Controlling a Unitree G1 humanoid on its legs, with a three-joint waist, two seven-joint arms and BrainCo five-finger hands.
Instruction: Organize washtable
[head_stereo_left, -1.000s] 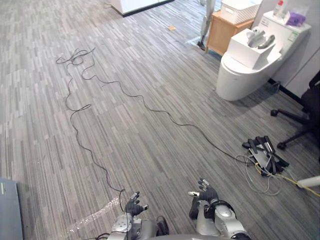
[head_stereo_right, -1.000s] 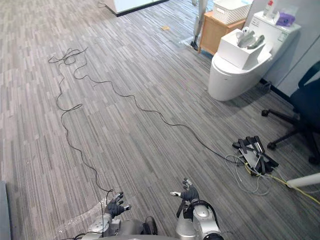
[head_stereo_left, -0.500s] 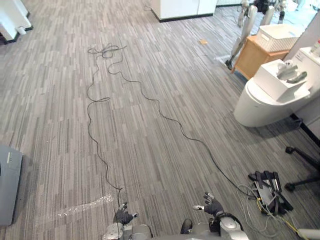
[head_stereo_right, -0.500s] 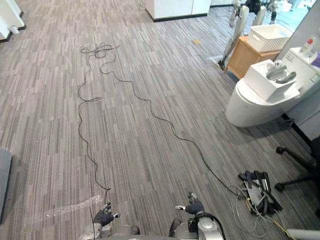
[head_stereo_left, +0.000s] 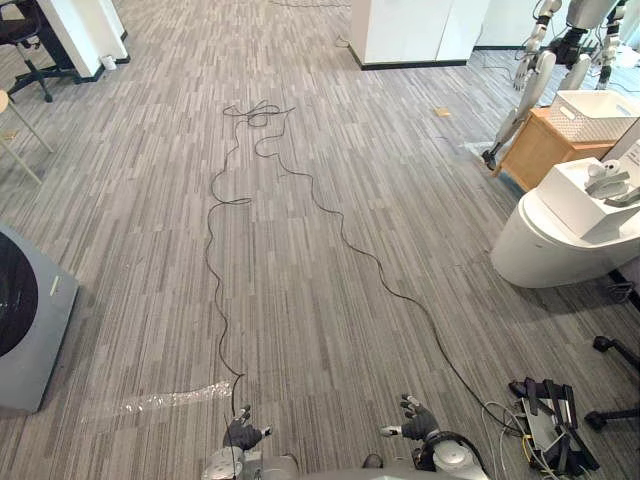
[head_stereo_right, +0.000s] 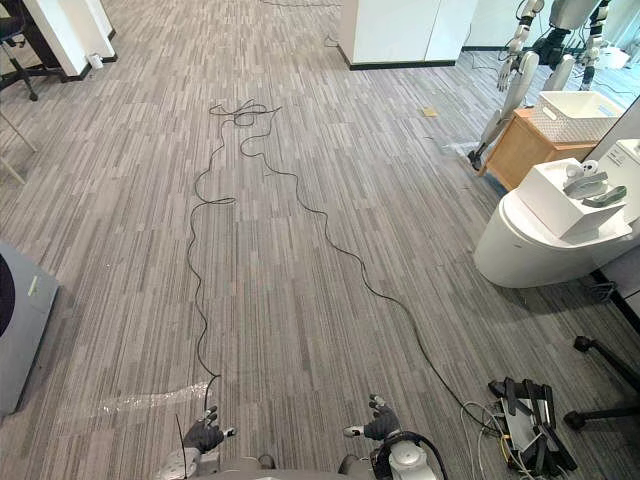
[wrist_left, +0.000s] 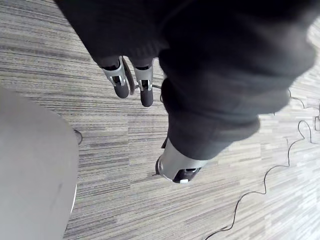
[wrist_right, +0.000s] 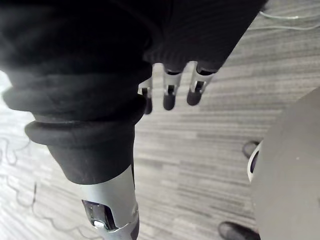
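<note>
A white rounded fixture (head_stereo_left: 548, 244) stands on the floor at the right, with a white box (head_stereo_left: 592, 196) of grey items on top. Behind it is a wooden cabinet (head_stereo_left: 533, 150) carrying a white basket (head_stereo_left: 595, 108). My left hand (head_stereo_left: 243, 434) and right hand (head_stereo_left: 418, 425) hang low at the bottom edge, far from the fixture. Both are open and hold nothing. The left wrist view shows straight fingers (wrist_left: 132, 82) over bare floor. In the right wrist view the fingers (wrist_right: 170, 95) are relaxed as well.
A long black cable (head_stereo_left: 330, 215) snakes across the grey floor. A bundle of black power strips (head_stereo_left: 545, 425) lies at the lower right. A grey machine with a dark round window (head_stereo_left: 30, 320) sits at the left. A strip of clear plastic (head_stereo_left: 160, 402) lies near my left hand.
The camera has swung to the left: the white fixture slid to the right edge and the grey machine came into view. Both hands stay low and open.
</note>
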